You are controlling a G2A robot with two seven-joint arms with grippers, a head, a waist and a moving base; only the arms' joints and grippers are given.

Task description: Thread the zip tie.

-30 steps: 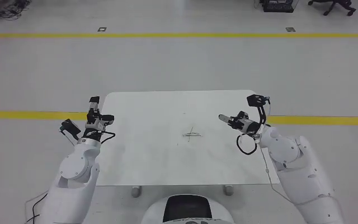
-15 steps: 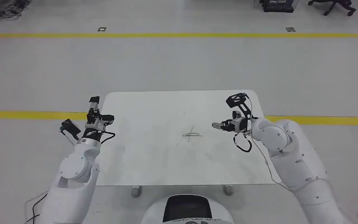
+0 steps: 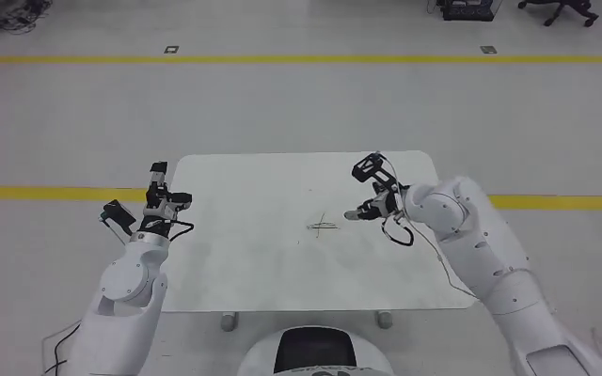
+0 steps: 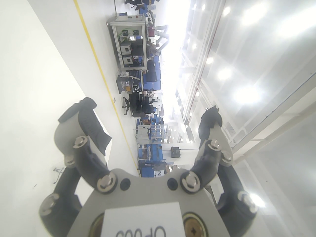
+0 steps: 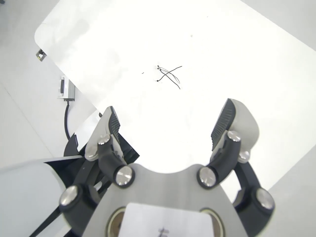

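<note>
Surface (image 3: 254, 263): one, white, rounded corners.
Claws: two. Left claw (image 4: 148, 109): released, fingers wide apart, held at the surface's left edge. Right claw (image 5: 170, 114): released, fingers spread, above the surface's right half, near the ties.
Zip ties (image 5: 169, 76): thin, black, apparently four (strands overlap, count uncertain), crossed in an X, lying flat near the surface's middle, apart from both claws.

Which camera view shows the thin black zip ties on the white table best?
The right wrist view: there the thin black zip ties lie crossed, with each strand distinct. In the top and left wrist views they are tiny dark scribbles.
</note>
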